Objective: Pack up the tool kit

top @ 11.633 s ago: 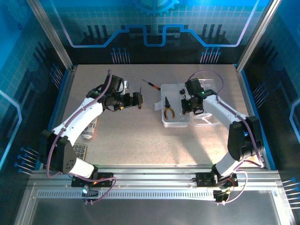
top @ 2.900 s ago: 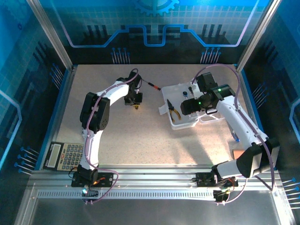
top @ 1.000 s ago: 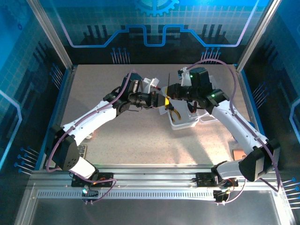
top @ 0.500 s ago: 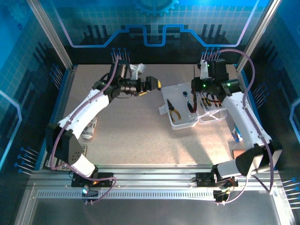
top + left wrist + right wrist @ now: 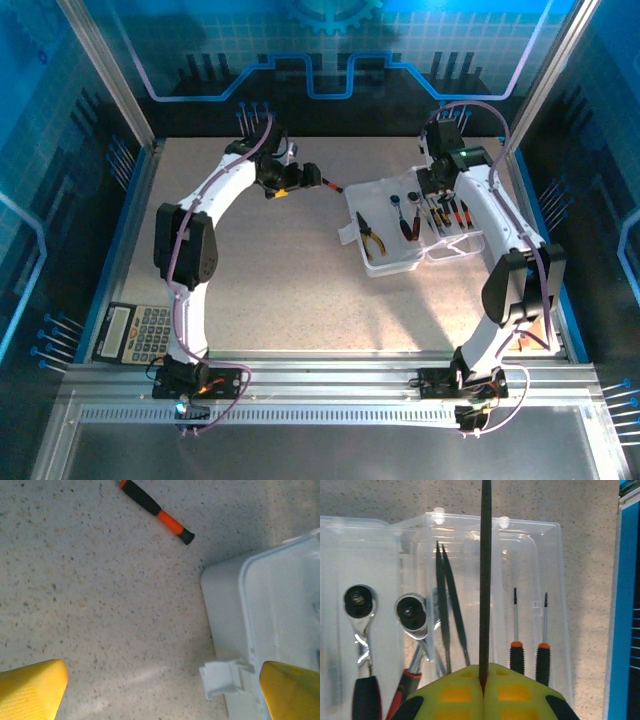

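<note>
text: none readable | calculator (image 5: 140, 331): keys and display too small to make out | tools (image 5: 361, 625), case (image 5: 540, 555): any markings not legible from here

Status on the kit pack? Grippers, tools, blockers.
Left gripper open over table. Right gripper shut on thin dark tool above open case. Orange-black screwdriver loose on table near case. No obstruction seen.

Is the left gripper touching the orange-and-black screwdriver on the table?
Apart. The left wrist view shows bare table between the left gripper and the screwdriver.
</note>
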Motion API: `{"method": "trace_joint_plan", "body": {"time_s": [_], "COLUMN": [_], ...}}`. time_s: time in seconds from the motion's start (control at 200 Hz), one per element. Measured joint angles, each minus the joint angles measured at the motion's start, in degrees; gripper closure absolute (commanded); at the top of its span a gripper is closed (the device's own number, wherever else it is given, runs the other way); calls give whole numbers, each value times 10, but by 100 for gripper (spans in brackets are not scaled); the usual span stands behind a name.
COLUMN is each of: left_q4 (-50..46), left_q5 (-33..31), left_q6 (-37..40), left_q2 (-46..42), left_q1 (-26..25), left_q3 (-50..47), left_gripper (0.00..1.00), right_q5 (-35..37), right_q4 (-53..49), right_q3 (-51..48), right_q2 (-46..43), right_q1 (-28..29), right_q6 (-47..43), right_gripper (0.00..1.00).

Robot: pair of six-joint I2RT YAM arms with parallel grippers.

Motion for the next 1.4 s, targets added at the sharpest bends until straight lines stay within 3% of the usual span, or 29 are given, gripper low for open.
{"method": "trace_joint_plan", "body": {"time_s": [0.495,0.965,1.396], "left_q4": [-10,-11,-11], "left_q5": [2,19,30], "left_q6": [2,2,2], "left_q2": [82,94,108], "left_q1": [11,16,18], "left_q3": [64,73,82], "left_gripper": [1,1,1], "right_q5": [23,36,-21], "right_q4": [7,26,31], "right_q3": [0,-29,-33], "right_q2": [49,70,69], "right_q1": [-6,-8,-16], "right_q6": [-27,-36,-35], "right_gripper": [100,100,100]}}
